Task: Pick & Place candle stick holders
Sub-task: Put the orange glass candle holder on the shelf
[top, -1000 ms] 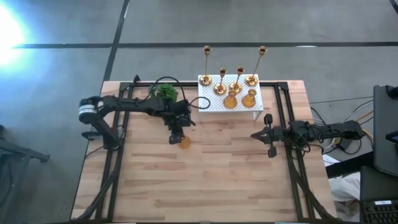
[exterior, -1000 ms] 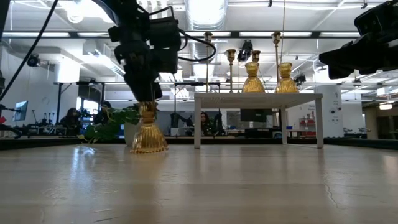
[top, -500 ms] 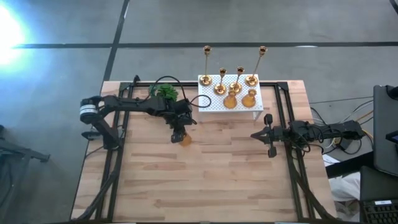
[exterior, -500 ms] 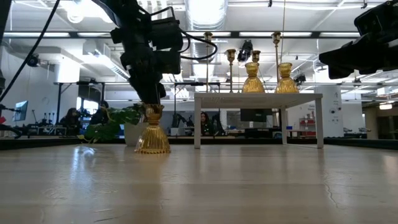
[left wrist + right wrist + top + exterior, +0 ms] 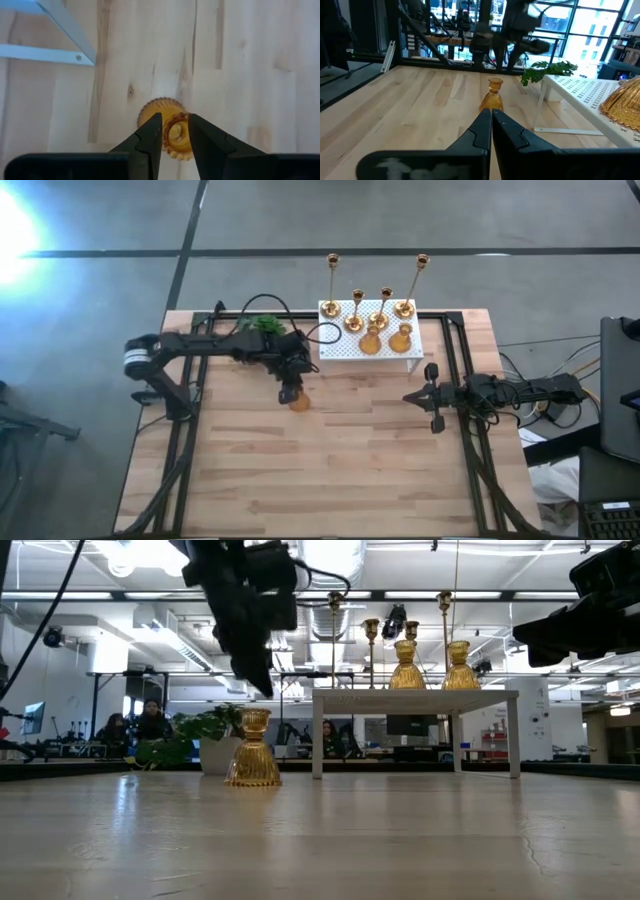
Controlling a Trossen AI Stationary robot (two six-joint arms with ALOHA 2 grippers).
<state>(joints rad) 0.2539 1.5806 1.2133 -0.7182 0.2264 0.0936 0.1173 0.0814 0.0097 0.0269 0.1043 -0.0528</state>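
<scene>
A short squat gold candle stick holder (image 5: pixel 299 400) stands upright on its round base on the wooden table (image 5: pixel 330 470), also in the low view (image 5: pixel 253 750). My left gripper (image 5: pixel 262 688) hangs open just above its top, touching nothing. In the left wrist view the holder (image 5: pixel 166 111) shows below and between the fingertips (image 5: pixel 175 122). Several more gold holders (image 5: pixel 378 320) stand on the white perforated box (image 5: pixel 340 347) at the far side. My right gripper (image 5: pixel 412 395) waits shut at the right, pointing level toward the holder (image 5: pixel 494 96).
A green leafy plant (image 5: pixel 265 327) sits at the far side, left of the white box and behind my left arm. A dark metal frame (image 5: pixel 455 360) runs along the table's sides. Bare wood lies toward the near edge.
My left gripper has let go of the squat holder's neck and risen, drawing back a little toward the far edge. The holder stays standing upright on the table.
</scene>
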